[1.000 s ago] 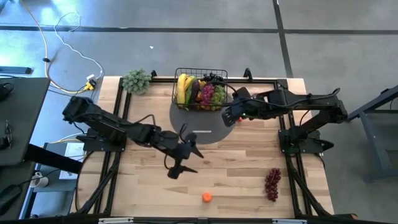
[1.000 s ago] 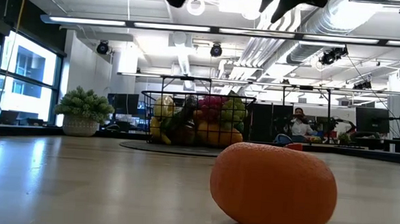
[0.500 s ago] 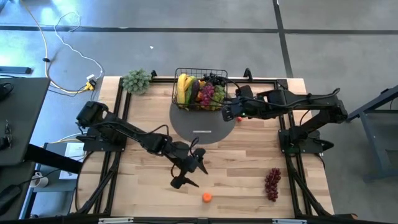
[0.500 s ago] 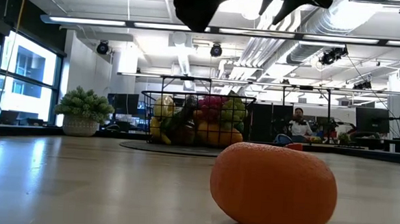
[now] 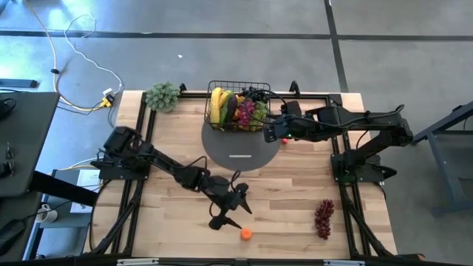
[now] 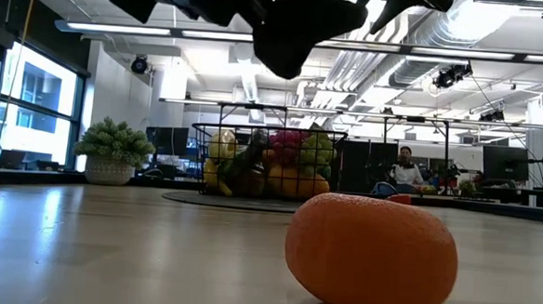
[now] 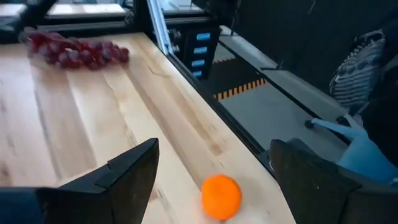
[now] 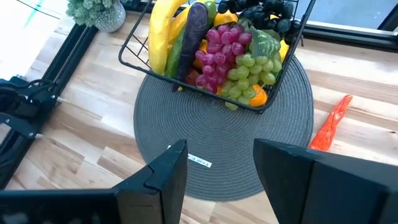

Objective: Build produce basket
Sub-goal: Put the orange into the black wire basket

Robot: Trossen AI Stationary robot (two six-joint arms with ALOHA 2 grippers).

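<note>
The black wire basket [image 5: 238, 108] stands on a round dark grey mat [image 5: 240, 151] at the table's far side. It holds bananas, an eggplant, and red, green and dark grapes [image 8: 219, 50]. A small orange fruit [image 5: 245, 234] lies near the table's near edge, and it also shows in the low view [image 6: 371, 257]. My left gripper [image 5: 235, 213] hovers open just above and to the left of the orange [image 7: 221, 196]. My right gripper [image 5: 270, 137] hovers open at the mat's right edge, beside the basket. A red chili [image 8: 333, 121] lies on the table next to the mat.
A bunch of red grapes [image 5: 323, 218] lies at the near right of the table, also in the left wrist view [image 7: 74, 50]. A grey-green leafy bunch [image 5: 162, 96] stands at the far left corner. Bare wood lies between the mat and the near edge.
My left gripper has moved toward the table's near edge and to the right, closing on the orange fruit, and has come lower into the low view. It stays open. The orange, the basket and the grapes have not moved.
</note>
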